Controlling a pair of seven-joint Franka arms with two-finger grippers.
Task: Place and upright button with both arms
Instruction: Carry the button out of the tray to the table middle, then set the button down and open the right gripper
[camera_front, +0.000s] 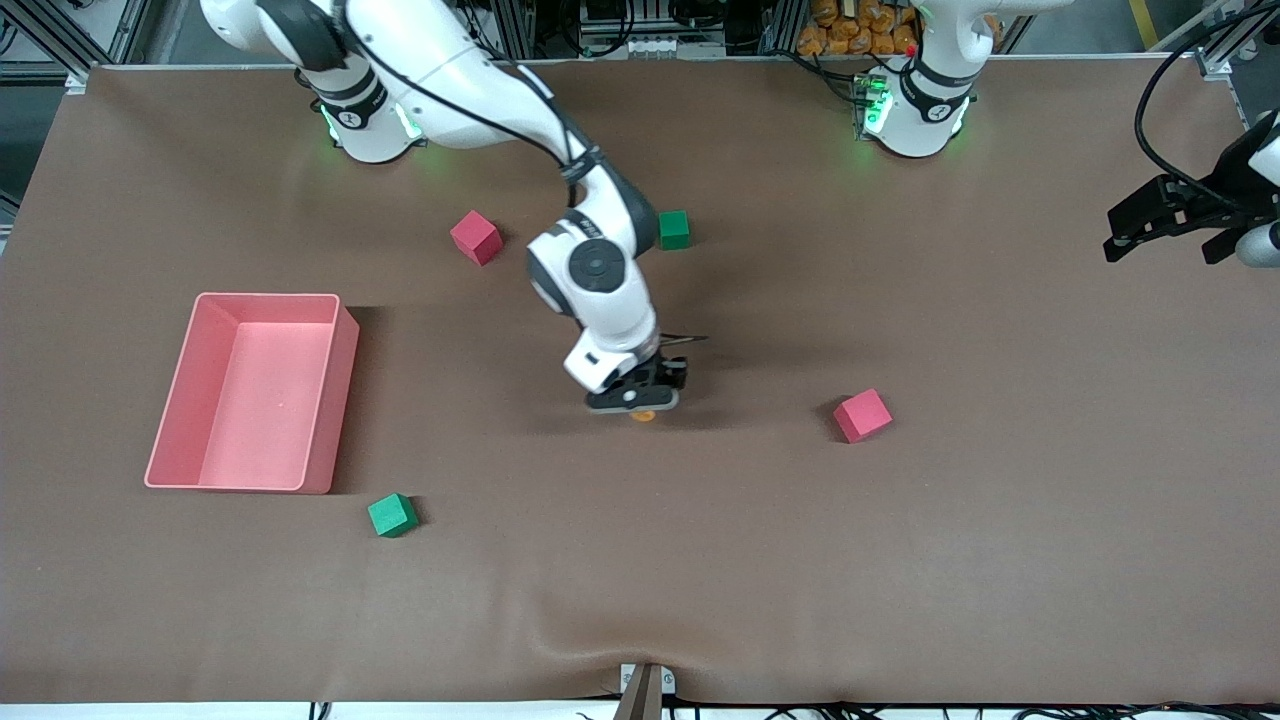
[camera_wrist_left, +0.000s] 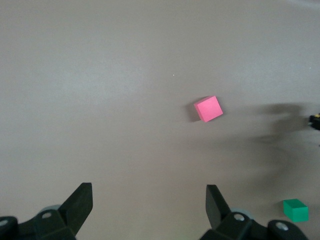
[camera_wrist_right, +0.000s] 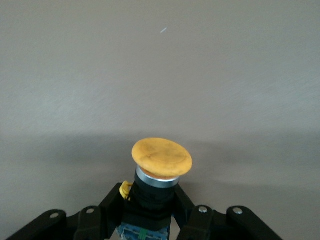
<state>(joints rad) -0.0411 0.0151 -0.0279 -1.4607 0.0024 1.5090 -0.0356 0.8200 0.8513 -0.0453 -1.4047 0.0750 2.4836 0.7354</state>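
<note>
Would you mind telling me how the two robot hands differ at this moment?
The right hand is shut on the button, while the left hand is open and holds nothing. The right hand is low over mid-table; the left hand waits over its arm's end. Both are black and two-fingered.

Robotics lab, by every sign. Two white robot arms (camera_front: 590, 250) bolted at green-lit bases (camera_front: 905, 115) along one edge of a wide table (camera_front: 900, 560) under a plain brown cover. Aluminium framing (camera_front: 90, 30) and loose black cables (camera_front: 1165, 90) around the table's edge, more cables trailing off the edge nearest the front camera. Only test props laid out on the cover: small red foam cubes (camera_front: 862, 415), green foam cubes (camera_front: 392, 515), a pink plastic bin (camera_front: 255, 395). Cameras mounted on both wrists, looking down past black fingers (camera_wrist_left: 77, 205). Nothing domestic, no shop goods.
</note>
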